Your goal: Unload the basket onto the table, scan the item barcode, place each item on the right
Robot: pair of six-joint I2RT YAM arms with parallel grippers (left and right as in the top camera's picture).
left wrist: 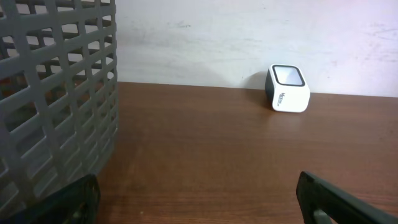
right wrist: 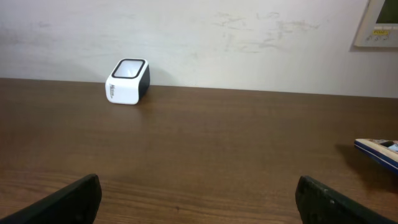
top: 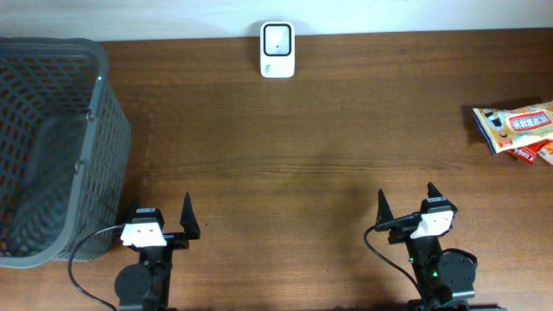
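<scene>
The item, a red and orange snack packet (top: 517, 130), lies flat at the table's far right edge; only its blue-edged corner (right wrist: 379, 149) shows in the right wrist view. A small white barcode scanner (top: 277, 49) with a dark-framed window stands at the back centre, also visible from the left wrist (left wrist: 287, 89) and the right wrist (right wrist: 127, 82). My left gripper (top: 162, 212) rests near the front left, open and empty (left wrist: 198, 199). My right gripper (top: 406, 197) sits at the front right, open and empty (right wrist: 198, 199), well short of the packet.
A tall grey mesh basket (top: 111, 155) fills the left side, its wall (left wrist: 56, 93) close beside my left gripper. A pale wall runs behind the table, with a small panel (right wrist: 376, 25) on it at the right.
</scene>
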